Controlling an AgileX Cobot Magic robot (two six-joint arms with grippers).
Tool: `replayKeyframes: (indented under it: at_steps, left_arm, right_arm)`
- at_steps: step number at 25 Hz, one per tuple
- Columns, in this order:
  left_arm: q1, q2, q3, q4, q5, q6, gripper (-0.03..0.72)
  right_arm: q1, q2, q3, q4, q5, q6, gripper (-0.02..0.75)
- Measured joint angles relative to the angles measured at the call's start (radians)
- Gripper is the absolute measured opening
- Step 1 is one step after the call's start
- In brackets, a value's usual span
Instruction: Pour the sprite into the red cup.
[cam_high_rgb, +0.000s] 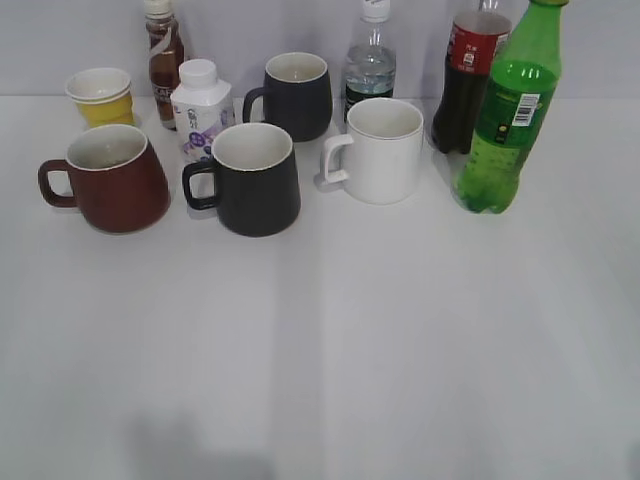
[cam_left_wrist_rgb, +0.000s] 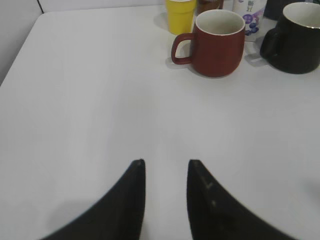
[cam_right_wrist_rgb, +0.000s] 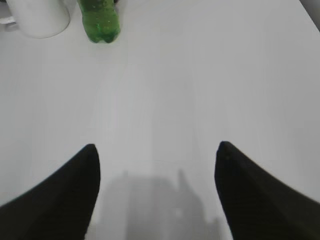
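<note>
The sprite (cam_high_rgb: 507, 120), a tall green bottle with a barcode label, stands upright at the right of the table; its base shows in the right wrist view (cam_right_wrist_rgb: 99, 21). The red cup (cam_high_rgb: 112, 178), a squat maroon mug with a white inside, stands at the left with its handle pointing left; it also shows in the left wrist view (cam_left_wrist_rgb: 216, 42). My left gripper (cam_left_wrist_rgb: 166, 162) is open and empty over bare table, well short of the red cup. My right gripper (cam_right_wrist_rgb: 157, 147) is wide open and empty, well short of the sprite. Neither gripper shows in the exterior view.
Two black mugs (cam_high_rgb: 255, 178) (cam_high_rgb: 295, 95) and a white mug (cam_high_rgb: 378, 150) stand between cup and sprite. A cola bottle (cam_high_rgb: 468, 75), a clear bottle (cam_high_rgb: 370, 65), a brown bottle (cam_high_rgb: 163, 60), a small white bottle (cam_high_rgb: 200, 108) and a yellow paper cup (cam_high_rgb: 100, 95) line the back.
</note>
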Motion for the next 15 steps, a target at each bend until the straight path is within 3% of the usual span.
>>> replayKeyframes:
  at_steps: [15]
  left_arm:
    - [0.053, 0.0, 0.001, 0.0, 0.0, 0.001, 0.228]
  right_arm:
    - [0.023, 0.0, 0.0, 0.001, 0.0, 0.0, 0.536]
